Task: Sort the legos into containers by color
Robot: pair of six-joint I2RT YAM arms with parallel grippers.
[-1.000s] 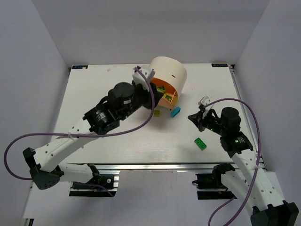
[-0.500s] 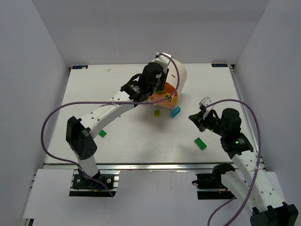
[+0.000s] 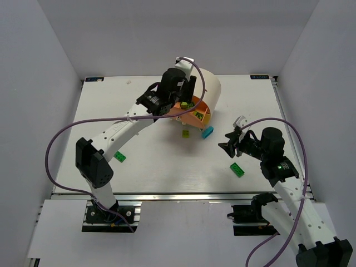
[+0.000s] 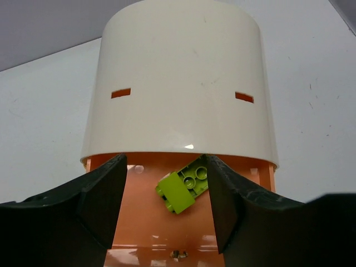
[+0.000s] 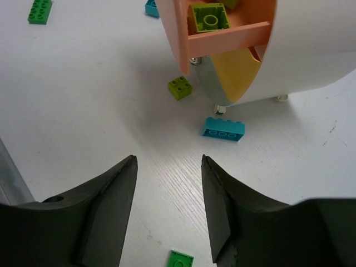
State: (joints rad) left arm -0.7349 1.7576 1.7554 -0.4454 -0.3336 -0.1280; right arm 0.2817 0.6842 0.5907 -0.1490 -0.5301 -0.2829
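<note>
White counter (image 3: 161, 172) holds a cream drum (image 3: 207, 84) with its orange drawer (image 3: 203, 118) pulled out. The left fingers (image 3: 188, 103) hang over that drawer. The right fingers (image 3: 225, 142) are near a green lego (image 3: 237, 169).

From the left wrist, the fingers are wide apart and empty, with a lime lego (image 4: 179, 191) in the drawer.

From the right wrist, the fingers are open and empty, and a teal lego (image 5: 223, 129) lies beside the drum.

Lime lego (image 4: 181, 189) in open orange drawer (image 4: 144, 219) of cream drum (image 4: 183, 83); teal brick (image 5: 223, 129), lime brick (image 5: 180, 87), green brick (image 3: 237, 169) loose nearby.
</note>
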